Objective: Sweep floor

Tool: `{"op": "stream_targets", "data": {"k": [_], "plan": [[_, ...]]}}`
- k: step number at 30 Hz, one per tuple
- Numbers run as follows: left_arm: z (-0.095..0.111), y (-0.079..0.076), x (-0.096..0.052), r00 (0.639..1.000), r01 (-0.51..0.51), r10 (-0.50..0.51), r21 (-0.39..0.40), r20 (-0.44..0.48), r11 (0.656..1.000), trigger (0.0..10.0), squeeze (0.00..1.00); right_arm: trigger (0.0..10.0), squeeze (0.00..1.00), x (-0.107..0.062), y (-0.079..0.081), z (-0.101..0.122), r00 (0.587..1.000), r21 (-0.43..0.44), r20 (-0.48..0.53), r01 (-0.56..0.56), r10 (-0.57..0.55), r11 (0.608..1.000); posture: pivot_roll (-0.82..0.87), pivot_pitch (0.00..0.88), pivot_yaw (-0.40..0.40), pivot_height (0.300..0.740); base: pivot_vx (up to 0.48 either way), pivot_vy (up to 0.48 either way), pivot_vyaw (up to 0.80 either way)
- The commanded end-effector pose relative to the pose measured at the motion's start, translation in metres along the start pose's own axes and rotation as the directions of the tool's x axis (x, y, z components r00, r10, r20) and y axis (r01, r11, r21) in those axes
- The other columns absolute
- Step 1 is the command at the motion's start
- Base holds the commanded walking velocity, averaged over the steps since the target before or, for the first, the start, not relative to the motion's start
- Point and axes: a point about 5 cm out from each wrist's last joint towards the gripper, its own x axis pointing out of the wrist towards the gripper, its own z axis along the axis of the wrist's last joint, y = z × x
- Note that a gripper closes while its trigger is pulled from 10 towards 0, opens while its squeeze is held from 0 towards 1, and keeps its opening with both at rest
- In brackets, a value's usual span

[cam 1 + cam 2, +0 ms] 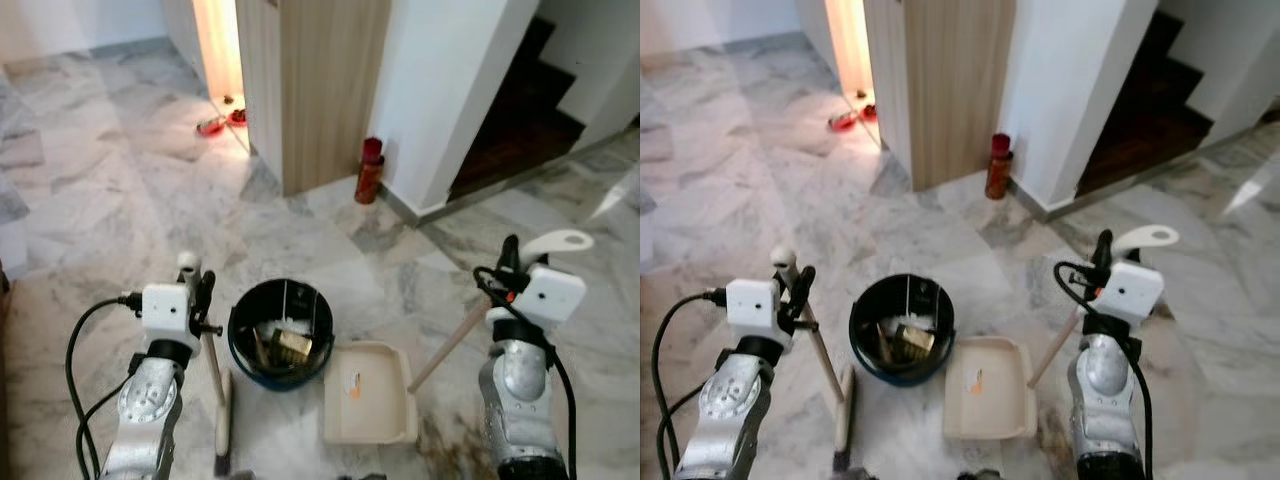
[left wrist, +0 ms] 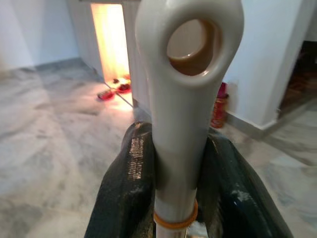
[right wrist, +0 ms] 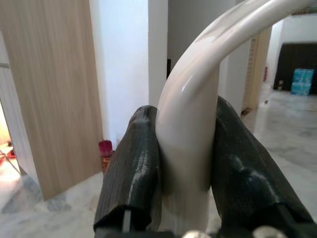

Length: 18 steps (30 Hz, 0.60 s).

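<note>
My left gripper (image 1: pixel 203 290) is shut on the white cap of a broom's wooden handle; the broom head (image 1: pixel 222 425) rests on the marble floor to the left of a black bin (image 1: pixel 280 335). Scraps lie inside the bin. My right gripper (image 1: pixel 512 258) is shut on the curved white grip (image 3: pixel 198 99) of a cream dustpan (image 1: pixel 368 405). The dustpan lies flat on the floor to the right of the bin, and its wooden stick (image 1: pixel 448 345) slants up to my right hand. Brown dirt (image 1: pixel 450 445) marks the floor beside the pan.
A red canister (image 1: pixel 369 170) stands at the foot of a white wall (image 1: pixel 450 90), next to a wooden panel (image 1: pixel 320 90). Dark stairs (image 1: pixel 520 115) lie at the far right. Red slippers (image 1: pixel 212 125) sit by a lit doorway. Open marble floor stretches to the far left.
</note>
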Motion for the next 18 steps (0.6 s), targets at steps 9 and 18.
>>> {"op": "stream_targets", "data": {"k": [9, 18], "plan": [[0.005, -0.002, 0.005, 1.000, 0.006, -0.006, -0.005, 0.028, 1.000, 10.0, 0.00, 10.0, 0.00, 0.003, -0.004, 0.003, 1.000, -0.003, 0.022, 0.010, -0.010, 1.000, 0.18, 0.121, -0.086, 0.740, -0.329, 0.000, 0.00], [-0.004, -0.004, 0.010, 0.997, 0.065, -0.065, 0.005, -0.031, 0.998, 10.0, 0.00, 10.0, 0.00, -0.007, -0.006, -0.010, 0.998, -0.007, -0.023, 0.054, -0.054, 0.999, 0.19, 0.096, -0.032, 0.740, 0.000, 0.000, 0.00]]}}
